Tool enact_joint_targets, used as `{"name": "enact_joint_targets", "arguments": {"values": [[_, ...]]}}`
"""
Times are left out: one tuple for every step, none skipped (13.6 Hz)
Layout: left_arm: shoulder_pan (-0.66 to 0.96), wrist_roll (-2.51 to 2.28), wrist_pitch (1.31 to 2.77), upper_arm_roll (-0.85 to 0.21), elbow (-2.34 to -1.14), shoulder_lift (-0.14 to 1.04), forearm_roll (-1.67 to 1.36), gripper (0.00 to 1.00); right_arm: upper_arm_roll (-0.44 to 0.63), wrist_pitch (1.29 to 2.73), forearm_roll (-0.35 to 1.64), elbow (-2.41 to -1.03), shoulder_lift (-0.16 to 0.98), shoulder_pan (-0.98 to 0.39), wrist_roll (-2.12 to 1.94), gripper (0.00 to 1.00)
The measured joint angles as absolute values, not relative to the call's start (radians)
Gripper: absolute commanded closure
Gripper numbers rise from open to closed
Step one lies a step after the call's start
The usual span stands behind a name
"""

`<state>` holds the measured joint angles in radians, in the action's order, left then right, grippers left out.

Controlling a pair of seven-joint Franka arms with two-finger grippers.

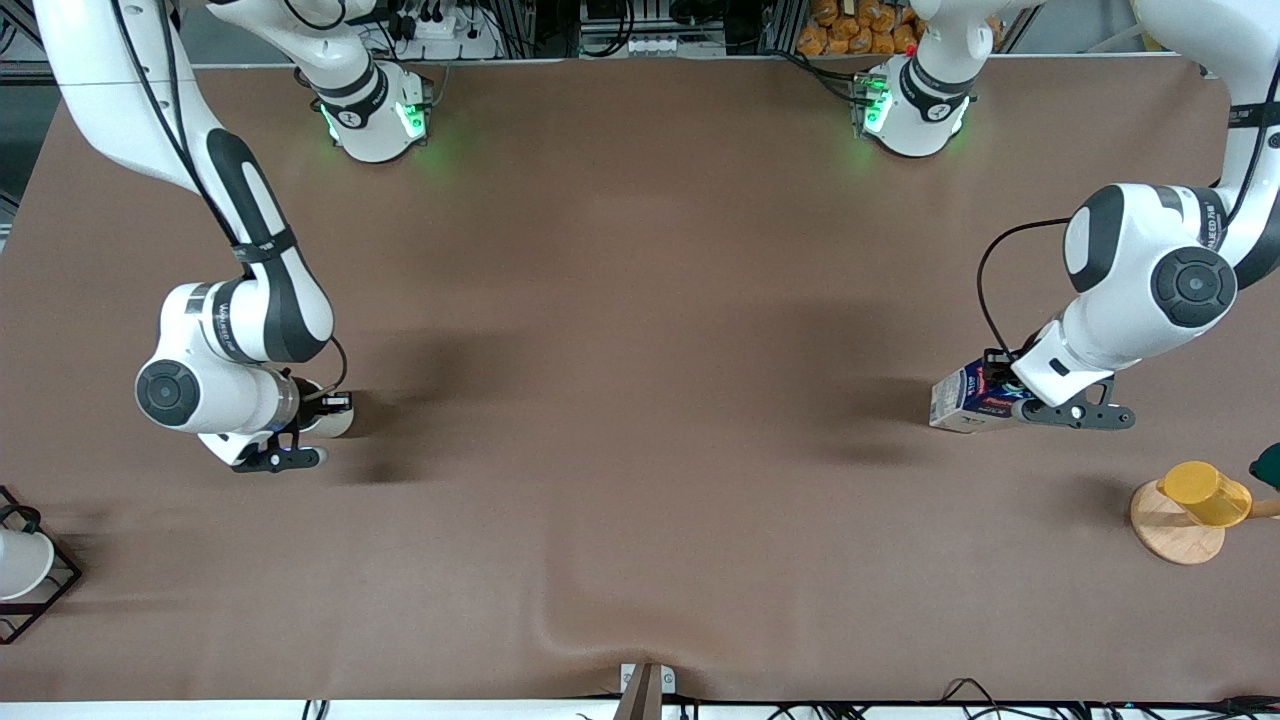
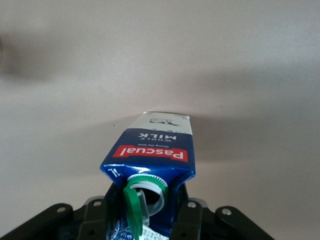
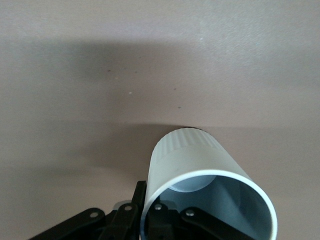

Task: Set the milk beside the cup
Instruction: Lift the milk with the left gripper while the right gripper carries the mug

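The milk is a dark blue and white carton with a red label band, toward the left arm's end of the table. My left gripper is closing on its gabled top. In the left wrist view the milk shows between the fingers of the left gripper, with its green cap flipped open. The light grey cup is toward the right arm's end. My right gripper is shut on its wall, and in the right wrist view the cup has one finger of the right gripper outside and one inside.
A yellow cup hangs on a wooden mug stand with a round base near the left arm's end, with a dark green thing at the edge beside it. A black wire rack with a white cup stands at the right arm's end.
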<state>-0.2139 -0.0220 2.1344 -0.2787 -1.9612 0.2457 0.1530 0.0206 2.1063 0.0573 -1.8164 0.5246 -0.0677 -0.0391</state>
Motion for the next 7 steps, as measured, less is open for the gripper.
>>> {"name": "enact_joint_targets", "arguments": {"values": [[-0.213,-0.022,2.135,-0.28,-1.957,0.245,0.153,0.57,0.018,2.078,0.067,-1.8,0.523,-0.074,-0.016,1.0],[-0.211,-0.022,2.134,-0.283,-1.951,0.245,0.153,0.57,0.013,2.046,0.071,-1.777,0.522,-0.086,0.015,1.0],[-0.209,-0.022,2.126,-0.288,-1.94,0.244,0.153,0.57,0.008,2.016,0.074,-1.753,0.518,-0.106,0.047,1.0],[-0.208,-0.023,2.108,-0.293,-1.924,0.243,0.153,0.56,0.004,1.998,0.075,-1.731,0.51,-0.137,0.083,1.0],[-0.208,-0.024,2.081,-0.3,-1.904,0.242,0.153,0.56,0.002,1.989,0.076,-1.715,0.502,-0.177,0.126,1.0],[-0.208,-0.024,2.057,-0.31,-1.885,0.241,0.152,0.56,0.0,1.987,0.077,-1.7,0.496,-0.22,0.177,1.0],[-0.207,-0.025,2.04,-0.32,-1.869,0.239,0.151,0.56,-0.002,1.987,0.077,-1.682,0.494,-0.27,0.239,1.0]]}}
